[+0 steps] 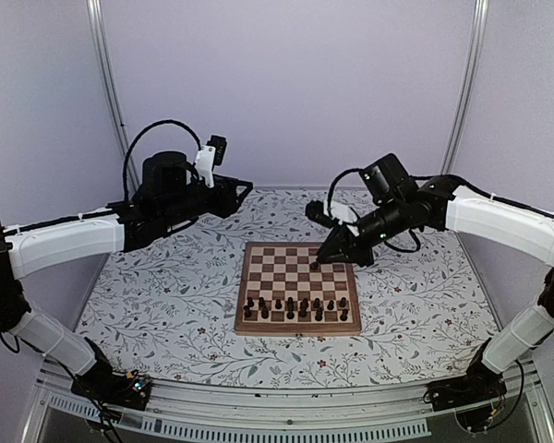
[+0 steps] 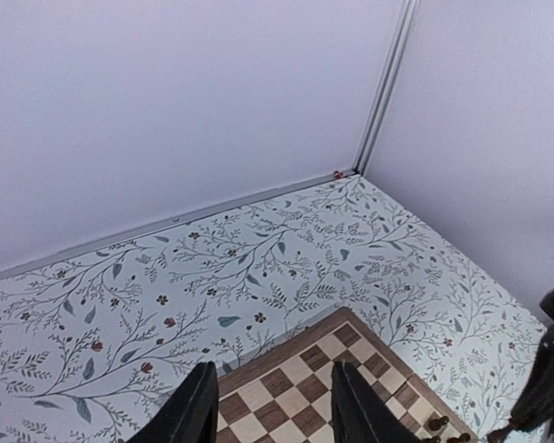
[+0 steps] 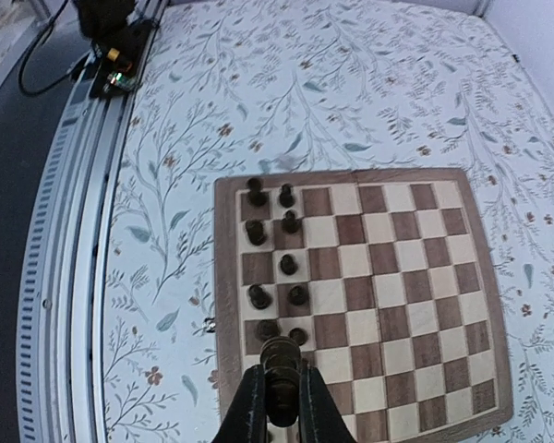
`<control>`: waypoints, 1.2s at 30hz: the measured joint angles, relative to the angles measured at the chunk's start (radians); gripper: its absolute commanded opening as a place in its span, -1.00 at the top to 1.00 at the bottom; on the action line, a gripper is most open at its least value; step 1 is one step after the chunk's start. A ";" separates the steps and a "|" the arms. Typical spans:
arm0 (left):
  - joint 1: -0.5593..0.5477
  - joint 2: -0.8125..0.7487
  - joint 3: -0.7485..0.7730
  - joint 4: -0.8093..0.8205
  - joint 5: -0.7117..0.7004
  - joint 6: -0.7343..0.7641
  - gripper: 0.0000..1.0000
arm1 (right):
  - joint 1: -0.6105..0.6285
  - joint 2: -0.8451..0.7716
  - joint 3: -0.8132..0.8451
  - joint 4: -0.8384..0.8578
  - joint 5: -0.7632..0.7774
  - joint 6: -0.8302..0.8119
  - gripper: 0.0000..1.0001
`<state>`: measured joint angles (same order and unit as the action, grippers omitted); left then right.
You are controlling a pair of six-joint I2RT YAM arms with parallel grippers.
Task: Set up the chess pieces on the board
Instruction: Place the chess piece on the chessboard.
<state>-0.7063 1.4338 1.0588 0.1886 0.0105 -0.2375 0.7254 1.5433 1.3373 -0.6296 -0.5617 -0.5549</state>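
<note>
Right end effector (image 3: 277, 377) — around chess piece (image 3: 279, 353)

Chess pieces (image 1: 297, 307) crowding near ranks of board (image 1: 282, 263)

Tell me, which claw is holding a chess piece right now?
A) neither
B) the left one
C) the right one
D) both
C: in its own wrist view, the right claw is closed on a dark chess piece, while the left claw is open with nothing between its fingers.
</note>
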 measured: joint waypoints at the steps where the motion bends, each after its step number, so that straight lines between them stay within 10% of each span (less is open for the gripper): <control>1: 0.016 -0.001 -0.014 -0.003 -0.005 0.000 0.13 | 0.037 -0.017 -0.040 -0.001 0.034 -0.025 0.90; 7: 0.027 -0.001 -0.042 -0.033 -0.002 0.000 0.13 | 0.190 -0.037 -0.187 -0.027 0.167 -0.132 0.91; 36: 0.027 0.014 -0.029 -0.068 0.064 -0.018 0.13 | 0.195 0.033 -0.303 0.029 0.352 -0.151 0.90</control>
<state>-0.6788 1.4483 1.0298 0.1211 0.0746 -0.2550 0.9207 1.5764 1.0344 -0.6006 -0.2092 -0.7063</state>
